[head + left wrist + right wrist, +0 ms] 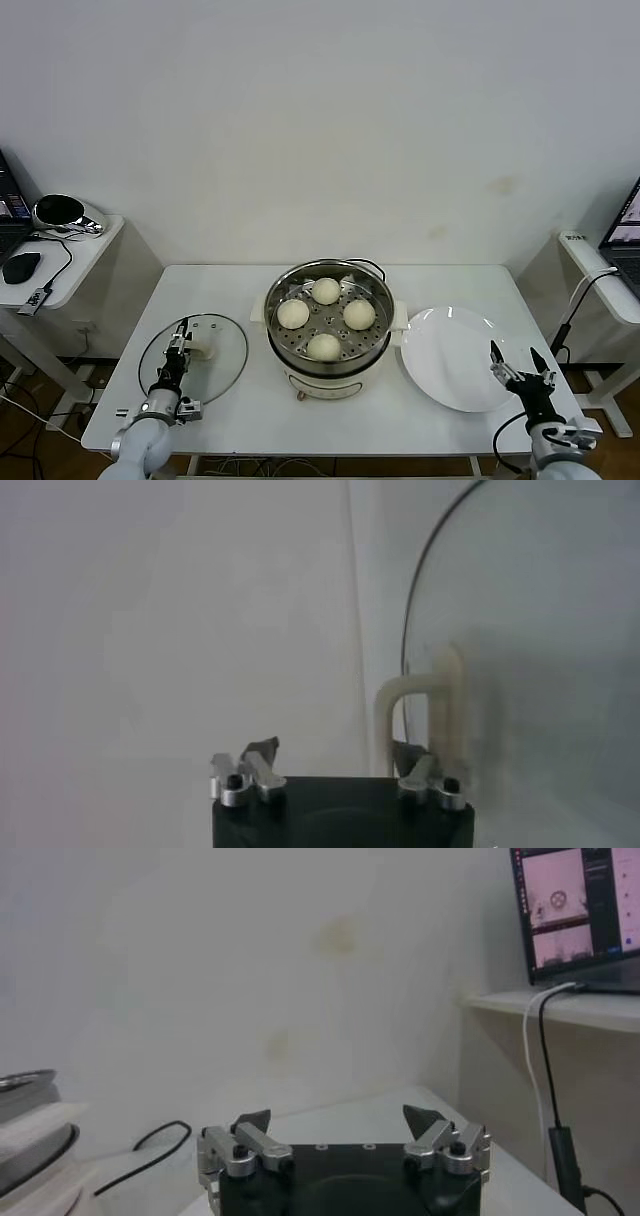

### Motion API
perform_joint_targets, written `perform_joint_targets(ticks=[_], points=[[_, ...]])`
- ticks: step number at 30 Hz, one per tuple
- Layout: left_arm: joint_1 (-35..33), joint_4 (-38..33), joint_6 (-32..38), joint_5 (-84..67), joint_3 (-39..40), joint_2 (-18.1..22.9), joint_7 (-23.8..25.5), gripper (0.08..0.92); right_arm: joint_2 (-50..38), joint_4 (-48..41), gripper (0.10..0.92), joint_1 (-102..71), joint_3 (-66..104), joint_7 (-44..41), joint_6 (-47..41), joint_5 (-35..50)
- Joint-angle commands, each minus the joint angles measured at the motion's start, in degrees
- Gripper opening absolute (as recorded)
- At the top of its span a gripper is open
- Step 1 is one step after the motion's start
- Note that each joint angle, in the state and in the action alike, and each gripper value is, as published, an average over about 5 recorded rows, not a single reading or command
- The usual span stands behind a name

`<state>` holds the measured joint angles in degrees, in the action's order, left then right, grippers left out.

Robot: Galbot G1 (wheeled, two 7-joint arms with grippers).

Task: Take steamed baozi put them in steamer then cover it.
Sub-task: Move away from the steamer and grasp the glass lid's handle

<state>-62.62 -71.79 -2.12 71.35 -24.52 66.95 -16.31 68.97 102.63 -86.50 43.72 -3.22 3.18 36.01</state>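
Four round cream-white baozi (324, 317) sit on the perforated tray of the shiny steel steamer (372, 355) at frame centre. Lower left, the left gripper (181, 338) straddles the clear glass cover's (226, 352) cream handle (418, 712), jaws apart, no grip evident. Lower right, the right gripper (520, 364) waits open beside a flat white plate (450, 358).

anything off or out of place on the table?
Nothing stands out. Four baozi sit evenly in the steamer, the cover lies flat beside it with the left claw at its handle, and the plate is bare.
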Motion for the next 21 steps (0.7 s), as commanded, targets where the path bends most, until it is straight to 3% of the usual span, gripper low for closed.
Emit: perform_joint_targets(ticks=[1,5,13,18,21], points=[[0.1,2.0,0.3,-0.2,0.1,-0.5,-1.3,0.506,0.1,0.2,0.823,-0.2,0.2,0.0,0.1,-0.2],[-0.2,1.7,-0.7,-0.3,0.0,-0.6,-2.5,0.385,0.2,0.7,0.823,0.0,0.5,0.0,0.1,-0.4],[-2.4,-4.6,-4.7,-2.2,-0.9,-0.9,0.7,0.168,-0.2,2.3,0.823,-0.2,0.8,0.1,-0.5,-0.6],[-6.4,-14.9,-16.4,-8.5,-1.1,-1.3,5.9,0.136,-0.4,2.3,0.823,0.3,0.6,0.1,-0.8,-1.1],[-8.7,-20.3,-24.6,-7.6,0.4,-2.0,5.1,0.136,-0.5,2.1,0.823,1.2,0.3,0.1,-0.8,-1.1]])
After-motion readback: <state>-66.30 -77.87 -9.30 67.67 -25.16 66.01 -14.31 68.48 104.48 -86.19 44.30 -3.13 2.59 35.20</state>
